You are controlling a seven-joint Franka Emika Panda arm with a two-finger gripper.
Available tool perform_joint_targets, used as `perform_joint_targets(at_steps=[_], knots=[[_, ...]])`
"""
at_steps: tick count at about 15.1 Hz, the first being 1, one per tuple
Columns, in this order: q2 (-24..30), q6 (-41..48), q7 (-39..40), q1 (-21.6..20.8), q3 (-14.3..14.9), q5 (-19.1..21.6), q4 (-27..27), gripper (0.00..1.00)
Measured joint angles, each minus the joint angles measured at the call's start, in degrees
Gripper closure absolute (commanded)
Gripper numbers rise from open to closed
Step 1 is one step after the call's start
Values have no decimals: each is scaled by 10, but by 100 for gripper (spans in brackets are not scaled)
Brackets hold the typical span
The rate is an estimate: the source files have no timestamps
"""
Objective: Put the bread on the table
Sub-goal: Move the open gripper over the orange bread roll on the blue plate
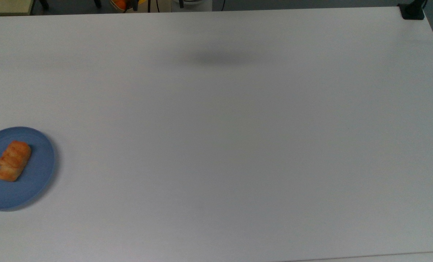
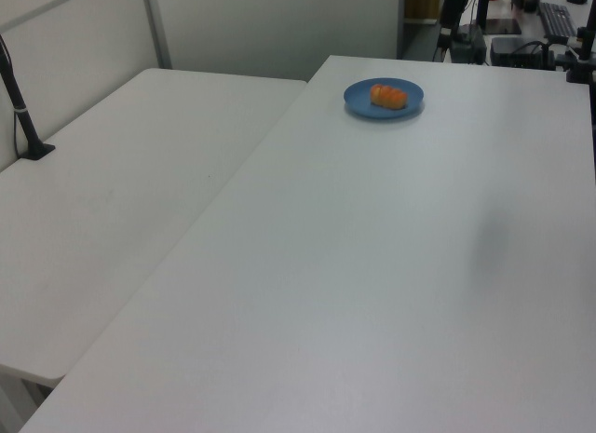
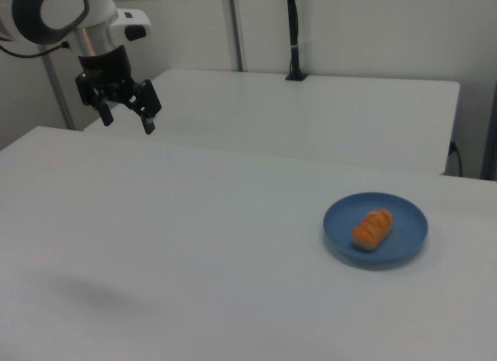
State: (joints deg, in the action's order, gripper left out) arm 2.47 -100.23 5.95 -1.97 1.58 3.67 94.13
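Nothing is under way with the bread (image 3: 373, 228) yet: it lies on the blue plate (image 3: 405, 244), so the task stands at its very first step, the reach. The tool (image 3: 126, 116) hangs high in the air over the white table (image 3: 194, 244), its two fingers spread wide with nothing between them and touching nothing. From the tool, the bread is well off to the right view's right and down at table level, with a broad stretch of bare surface between. In my judgement the next move calls for carrying the tool across and lowering it over the roll, turned so the fingers close across its narrow width. The plate's raised rim may get in the way of a low approach. A soft shadow (image 3: 81, 293) sits on the table below the arm.
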Motion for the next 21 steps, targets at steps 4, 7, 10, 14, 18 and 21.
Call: perform_joint_targets(at_steps=[4, 7, 10, 14, 18, 21], knots=[[-4, 0, 0, 0, 0, 0, 2, 0], [-5, 0, 2, 1, 0, 0, 14, 0], [-10, 0, 3, 12, 2, 0, 27, 0], [-61, -4, -10, 54, 5, -2, 32, 0], [-118, -47, -22, 77, 32, -4, 16, 0], [-140, -128, -22, 87, 70, -4, 10, 0]])
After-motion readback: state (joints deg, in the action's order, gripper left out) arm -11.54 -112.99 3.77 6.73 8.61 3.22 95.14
